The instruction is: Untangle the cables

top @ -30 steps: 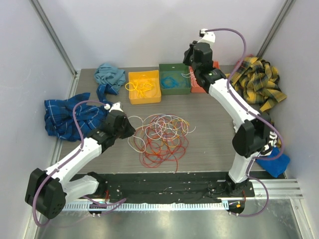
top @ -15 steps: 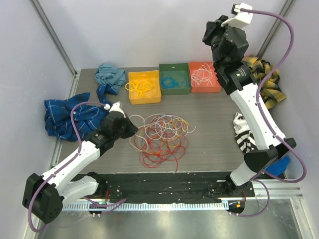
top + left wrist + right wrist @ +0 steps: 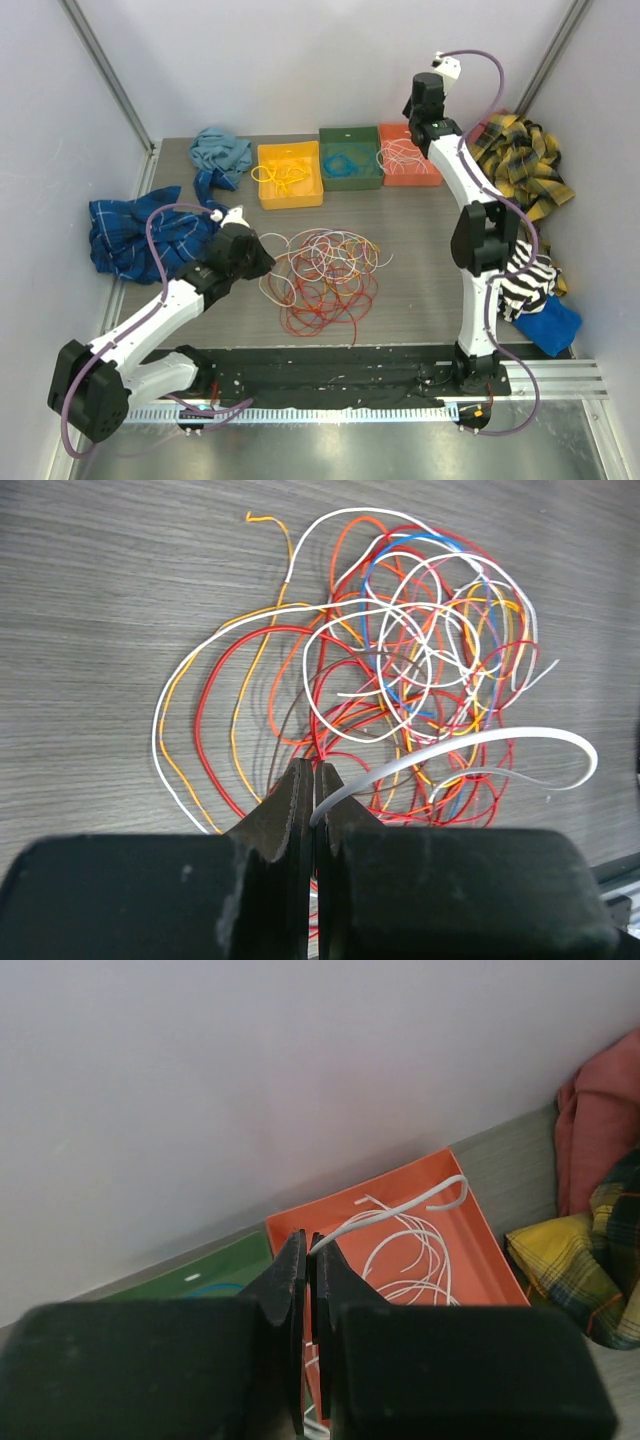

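**Table centre, one loose tangle: both arms pinching white**

Grey wood-grain table, and the cables sit mid-table in a loose nest of red, orange, yellow and white loops, with a little blue showing through. At the pile's left edge the left end effector has its jaws pinched together on a white cable that arcs away to its right. The rest of the heap lies ahead of it, so a pull back and left looks best. High over the orange bin, well away, the right end effector is closed on a white strand trailing into it. The left arm is plainly nearer.
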